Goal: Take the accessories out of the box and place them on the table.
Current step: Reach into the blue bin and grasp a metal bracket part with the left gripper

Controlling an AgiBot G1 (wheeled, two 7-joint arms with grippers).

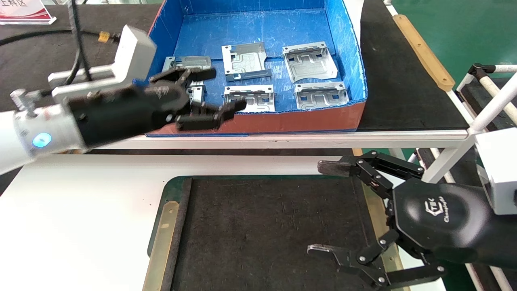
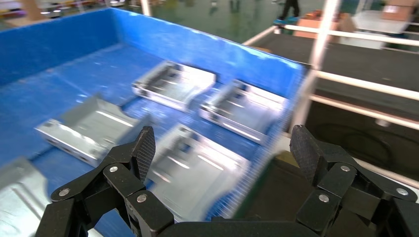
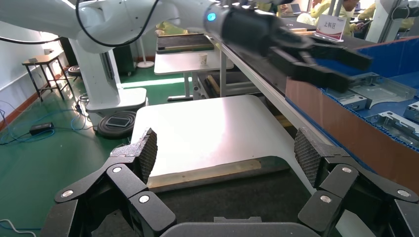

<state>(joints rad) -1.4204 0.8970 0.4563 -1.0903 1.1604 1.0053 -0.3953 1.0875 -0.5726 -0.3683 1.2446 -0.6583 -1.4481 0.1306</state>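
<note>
The blue box (image 1: 347, 48) with an orange-red front wall stands on the bench and holds several silver-grey plates. Plates show at the back middle (image 1: 245, 60), back right (image 1: 310, 62), front middle (image 1: 250, 98) and front right (image 1: 321, 95). My left gripper (image 1: 222, 91) is open and empty above the box's front left part, hiding most of the two left plates. In the left wrist view its jaws (image 2: 225, 148) straddle a plate (image 2: 197, 168) and the box's front wall. My right gripper (image 1: 319, 208) is open and empty over the dark mat (image 1: 258, 226) of the white table (image 1: 80, 210).
The box sits on a black-matted bench (image 1: 404, 81) with a white front rail (image 1: 282, 141) and a tan strip (image 1: 424, 52). A white pipe frame (image 1: 492, 105) stands at the right. A sign (image 1: 24, 10) and cables lie at the back left.
</note>
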